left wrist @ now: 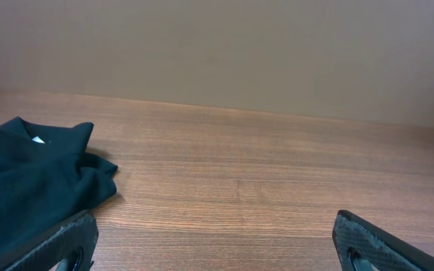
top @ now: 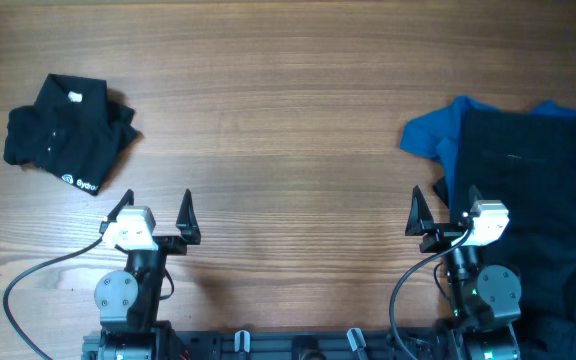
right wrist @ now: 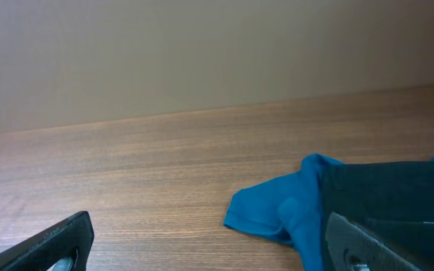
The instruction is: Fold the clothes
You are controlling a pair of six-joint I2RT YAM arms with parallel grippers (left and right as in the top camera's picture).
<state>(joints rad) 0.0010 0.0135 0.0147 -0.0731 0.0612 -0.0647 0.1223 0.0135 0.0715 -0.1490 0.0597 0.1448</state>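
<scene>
Both wide, empty: left tool (top: 157, 202), right tool (top: 445, 200); wood table (top: 288, 120); wall (left wrist: 217, 45), perhaps beige.

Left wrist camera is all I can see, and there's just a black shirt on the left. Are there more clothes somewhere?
Observer: Yes. A blue garment lies on the right side of the table, outside your picture.
Operator: Is it all by itself?
Observer: No. A dark garment is spread over part of it and reaches the right edge of the overhead view.
Operator: Is the other arm holding any of it?
Observer: No. The right gripper is at the pile's near left corner, jaws wide with nothing between them.
</scene>
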